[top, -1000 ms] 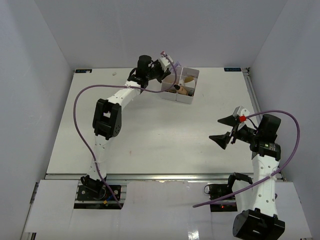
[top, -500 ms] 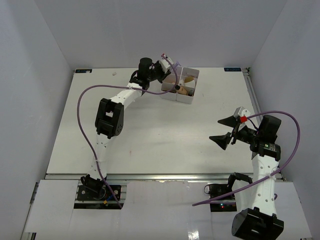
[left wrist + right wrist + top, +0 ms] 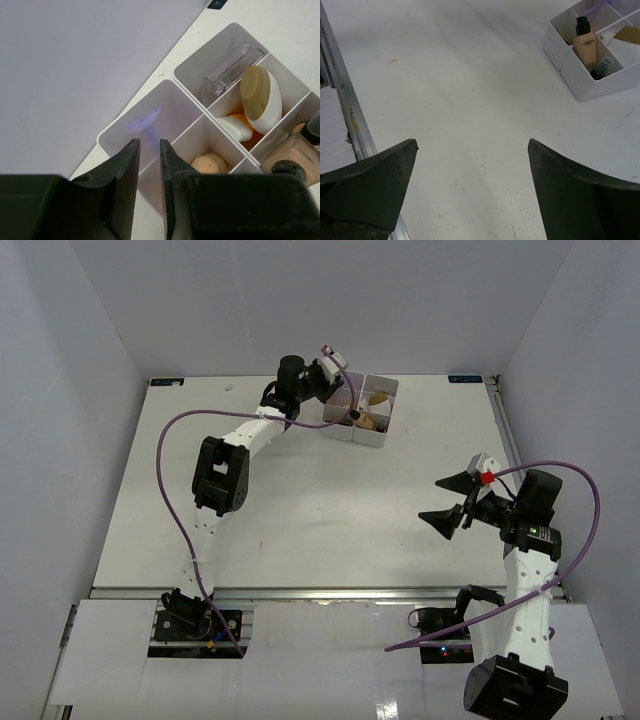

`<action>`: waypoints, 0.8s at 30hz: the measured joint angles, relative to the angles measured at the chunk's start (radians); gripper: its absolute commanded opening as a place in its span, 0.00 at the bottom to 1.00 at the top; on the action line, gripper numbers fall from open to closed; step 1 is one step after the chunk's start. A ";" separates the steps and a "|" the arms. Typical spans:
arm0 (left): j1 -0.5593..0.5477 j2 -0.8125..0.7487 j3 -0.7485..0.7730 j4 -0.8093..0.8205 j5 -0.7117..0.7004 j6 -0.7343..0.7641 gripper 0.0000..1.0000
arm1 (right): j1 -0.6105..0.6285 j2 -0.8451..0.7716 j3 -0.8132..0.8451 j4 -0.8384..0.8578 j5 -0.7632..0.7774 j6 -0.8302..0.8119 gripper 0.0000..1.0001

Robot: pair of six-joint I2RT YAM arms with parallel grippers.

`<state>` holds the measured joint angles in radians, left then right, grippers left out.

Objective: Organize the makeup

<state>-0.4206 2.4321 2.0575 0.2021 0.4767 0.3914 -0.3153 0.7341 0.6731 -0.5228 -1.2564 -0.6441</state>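
The white multi-compartment box (image 3: 372, 440) stands at the back of the table. In the left wrist view the box (image 3: 165, 85) holds a clear case (image 3: 232, 67), a white-gold piece (image 3: 260, 97), an orange tube (image 3: 240, 127), a beige egg sponge (image 3: 210, 162) and a tan dark-capped bottle (image 3: 295, 155). My left gripper (image 3: 149, 145) hovers over the box's end compartment, its jaws slightly open and letting a pale lilac T-shaped item fall into it. My right gripper (image 3: 472, 142) is wide open and empty above bare table, far from the box (image 3: 600, 75). The lipstick is hidden.
The right wrist view shows the bottle (image 3: 585, 45), a small dark-capped item (image 3: 601, 67) and a tan wedge (image 3: 627, 34) in the box. A metal rail (image 3: 340, 100) runs along the table's near edge. White walls close in the table.
The left arm has shifted slightly toward the box. The right arm has not moved.
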 measured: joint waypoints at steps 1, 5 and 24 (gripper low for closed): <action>0.000 0.000 0.000 0.001 -0.001 0.000 0.36 | 0.000 0.000 0.000 0.000 0.000 0.000 0.98; 0.000 0.000 -0.001 0.006 -0.005 -0.002 0.40 | 0.000 0.000 0.000 0.000 0.000 0.000 0.98; 0.000 -0.160 -0.154 -0.018 -0.067 -0.126 0.89 | -0.017 -0.018 -0.004 0.005 0.003 0.008 0.96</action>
<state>-0.4206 2.2719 1.9031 0.1842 0.4099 0.2655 -0.3323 0.7165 0.6694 -0.5179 -1.2531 -0.6364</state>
